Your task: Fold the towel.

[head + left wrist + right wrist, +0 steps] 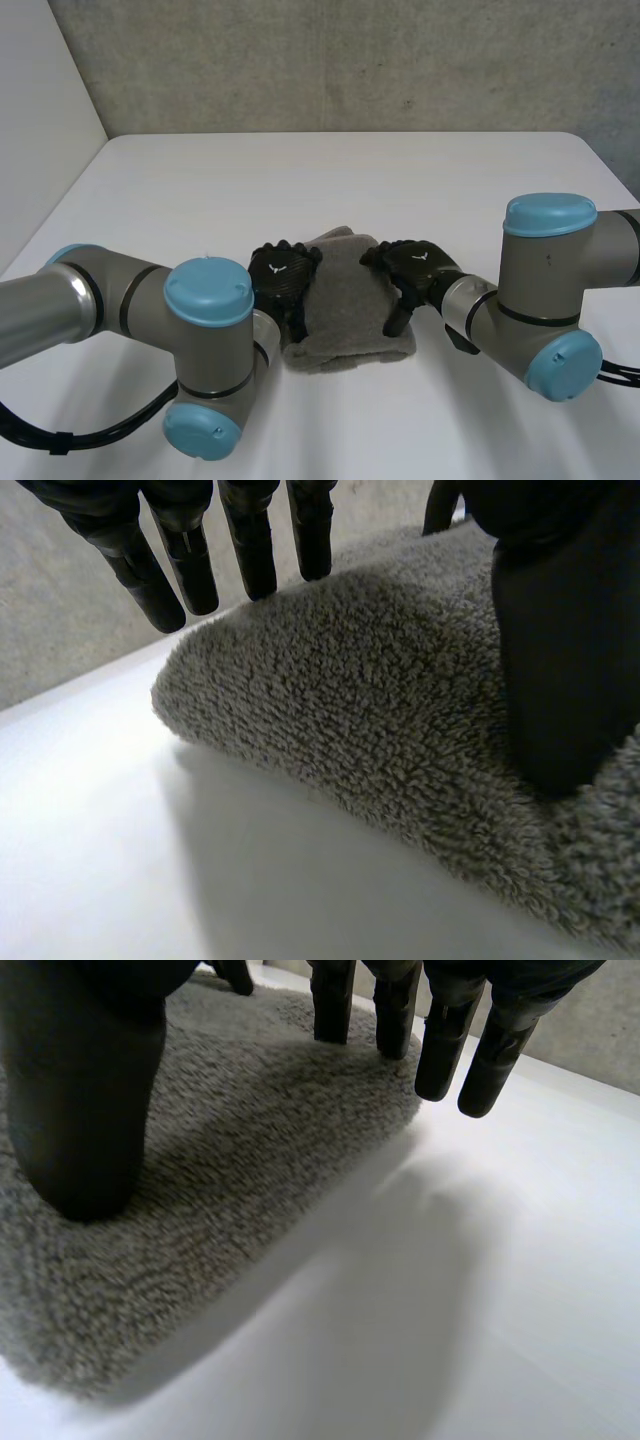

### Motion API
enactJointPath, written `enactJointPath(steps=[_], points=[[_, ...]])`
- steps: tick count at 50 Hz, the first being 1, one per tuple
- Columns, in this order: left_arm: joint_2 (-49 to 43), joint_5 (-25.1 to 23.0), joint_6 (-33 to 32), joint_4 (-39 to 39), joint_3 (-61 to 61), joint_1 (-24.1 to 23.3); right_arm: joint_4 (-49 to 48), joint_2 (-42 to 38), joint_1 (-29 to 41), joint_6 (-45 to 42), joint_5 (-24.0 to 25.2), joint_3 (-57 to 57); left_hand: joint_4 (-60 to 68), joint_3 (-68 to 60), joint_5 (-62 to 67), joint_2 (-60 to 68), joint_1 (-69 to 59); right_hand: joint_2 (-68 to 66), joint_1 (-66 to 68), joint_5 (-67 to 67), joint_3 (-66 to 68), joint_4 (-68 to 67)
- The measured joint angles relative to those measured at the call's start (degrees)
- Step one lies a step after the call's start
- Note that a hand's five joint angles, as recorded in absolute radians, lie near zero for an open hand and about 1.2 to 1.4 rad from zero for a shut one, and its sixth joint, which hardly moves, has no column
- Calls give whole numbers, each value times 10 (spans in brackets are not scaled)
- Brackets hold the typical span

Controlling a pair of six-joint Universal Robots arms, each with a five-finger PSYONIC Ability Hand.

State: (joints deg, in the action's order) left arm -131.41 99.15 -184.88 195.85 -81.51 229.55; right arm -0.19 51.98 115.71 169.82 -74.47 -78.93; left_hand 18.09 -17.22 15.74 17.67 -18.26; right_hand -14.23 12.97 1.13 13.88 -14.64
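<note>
A grey towel [347, 300] lies folded into a small thick bundle on the white table [330, 180], between my two hands. My left hand [283, 280] rests over the bundle's left edge, open, its fingers [180, 555] straight and spread above the towel [380, 730] and its thumb [565, 650] down on the pile. My right hand [415, 270] sits at the bundle's right edge, open too. Its fingers [440, 1045] hang straight just over the towel [200, 1210] and the table beside it, with its thumb [85, 1090] pressing on the cloth.
A concrete wall [350, 60] runs behind the table's far edge, and a pale wall [40, 120] stands at the left. My grey arms with light-blue caps [207, 290] [550, 215] flank the towel at the near side.
</note>
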Motion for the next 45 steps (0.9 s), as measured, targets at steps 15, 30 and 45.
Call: enactJointPath(steps=[15,30,45], points=[[118,1,4,-85,40,10,-11,171,-7,1,-43,-3,-13,14,-12,-12,13,0,-2,-7,0,0],[295,1,2,-178,31,74,9,282,-10,18,-201,-18,-13,25,-22,-22,23,0,-2,-7,0,0],[322,1,5,-191,10,89,31,287,-11,18,-201,-18,63,-68,82,63,-60,0,-2,-7,0,0]])
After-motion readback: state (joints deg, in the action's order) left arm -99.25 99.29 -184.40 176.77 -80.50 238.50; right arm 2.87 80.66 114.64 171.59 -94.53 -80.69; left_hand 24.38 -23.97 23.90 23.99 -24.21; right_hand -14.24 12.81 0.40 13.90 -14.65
